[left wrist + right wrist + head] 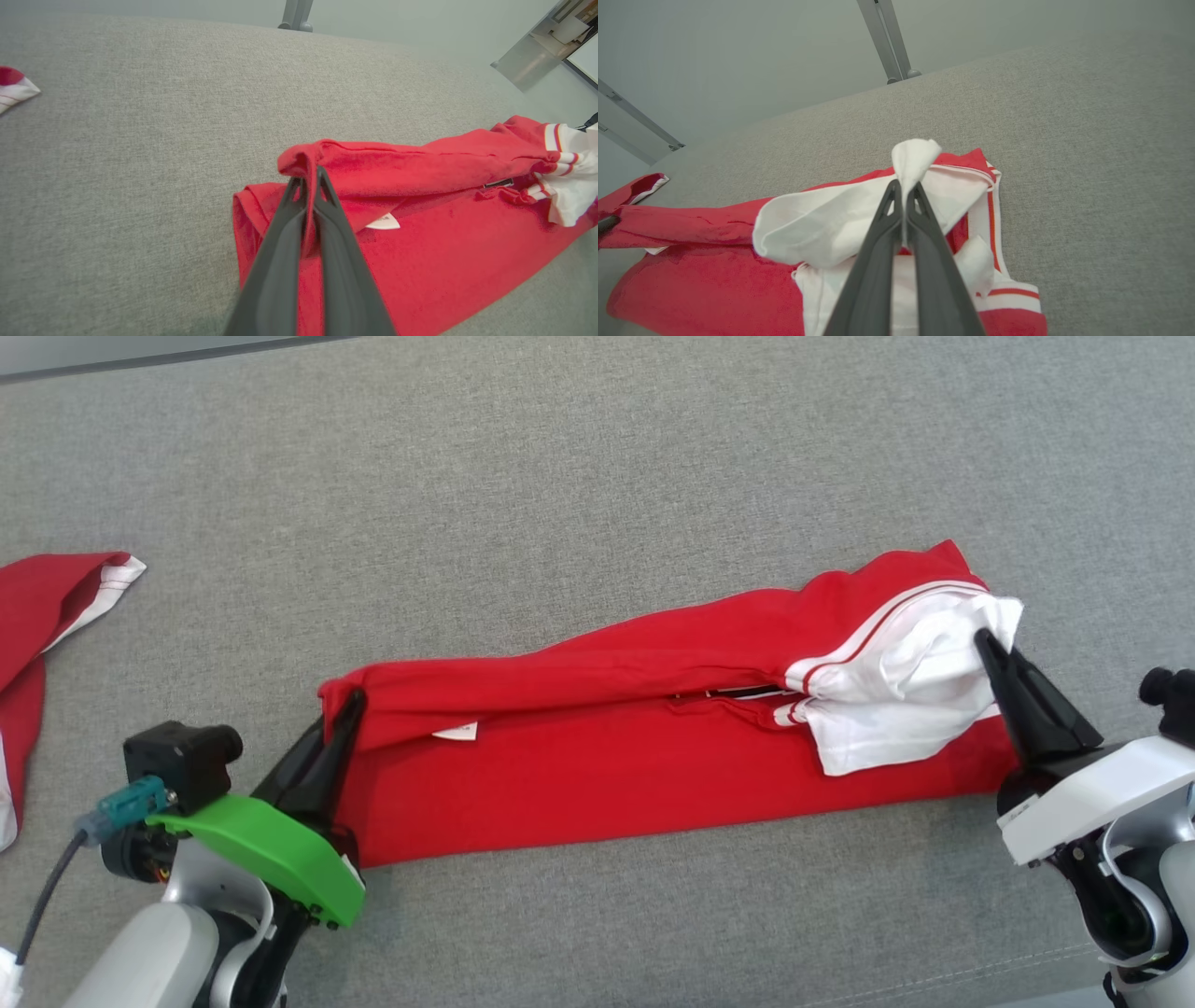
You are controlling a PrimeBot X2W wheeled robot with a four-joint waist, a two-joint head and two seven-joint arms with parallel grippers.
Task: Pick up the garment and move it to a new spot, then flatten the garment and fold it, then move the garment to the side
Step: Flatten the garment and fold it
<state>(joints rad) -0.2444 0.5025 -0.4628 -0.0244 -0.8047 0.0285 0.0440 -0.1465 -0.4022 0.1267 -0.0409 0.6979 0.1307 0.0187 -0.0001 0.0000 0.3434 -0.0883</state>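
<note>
Red garment (607, 784) lies as a long folded strip across the grey desk (560, 476), with white fabric at its right end. The left hand (353, 702) is closed, pinching the upper red layer at the strip's left end and holding it just above the lower layer. The right hand (985, 639) is closed on a white fold at the right end. Another red-and-white cloth (37, 607) lies well apart, far left.

place: lab-like test room | cues: grey fabric-covered table (597, 476), metal struts (885, 39), bare pale wall (738, 56)
</note>
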